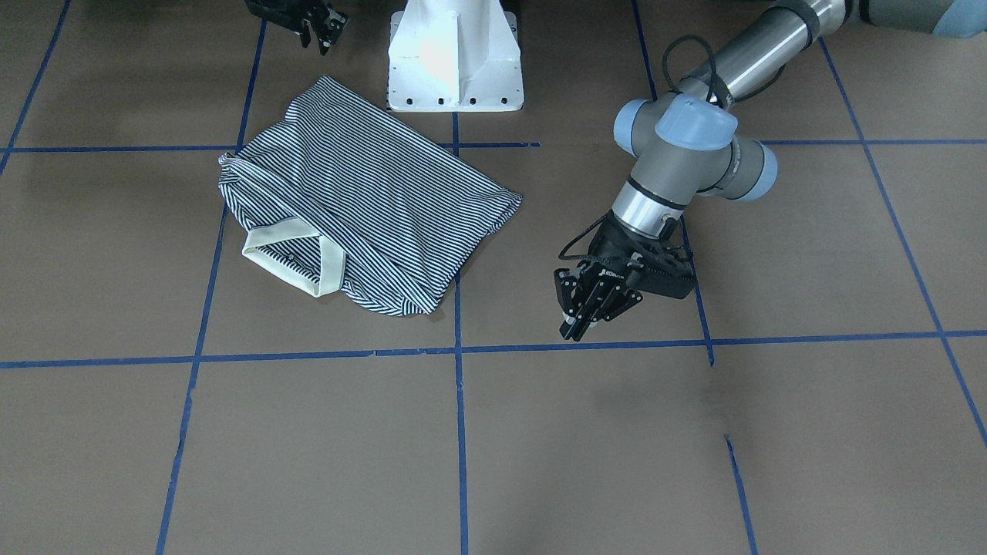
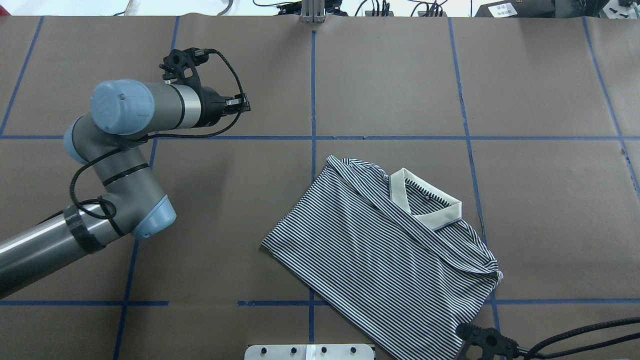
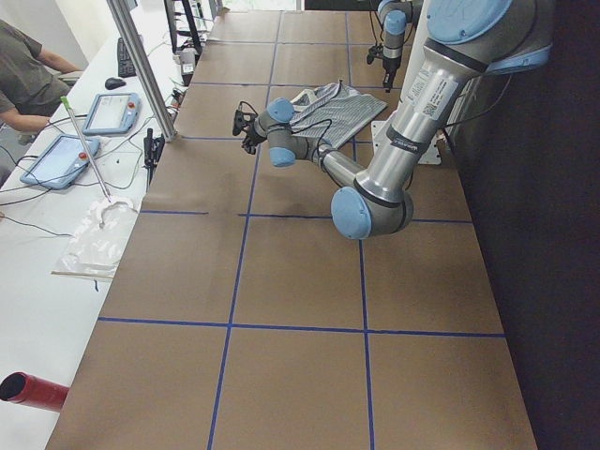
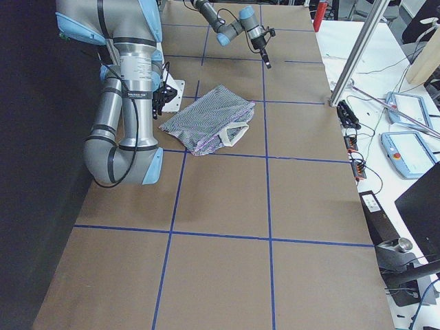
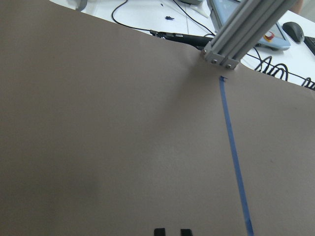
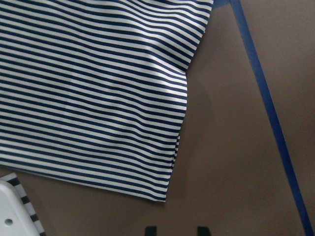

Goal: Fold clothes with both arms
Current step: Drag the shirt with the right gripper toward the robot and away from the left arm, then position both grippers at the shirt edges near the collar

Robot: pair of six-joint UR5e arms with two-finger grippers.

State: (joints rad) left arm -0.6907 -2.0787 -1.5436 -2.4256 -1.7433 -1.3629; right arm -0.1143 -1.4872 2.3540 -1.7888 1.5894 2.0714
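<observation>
While both my arms hang clear of it, the polo shirt (image 2: 370,250) lies folded into a slanted, roughly rectangular bundle on the brown desk (image 2: 550,225), lower right of centre in the overhead view. Thin navy-and-white stripes cover it. The plain cream collar (image 2: 425,202) lies open at its upper edge, with small buttons on the striped placket inside. The cloth bunches at the right-hand corner.

My left gripper (image 1: 577,327) hovers right of the shirt in the front-facing view, well apart from it, with a narrow gap between its tips and nothing in them. My right gripper (image 1: 324,35) sits at the top left of that view, near a corner of the shirt, its fingertips (image 6: 151,230) spread and empty.
</observation>
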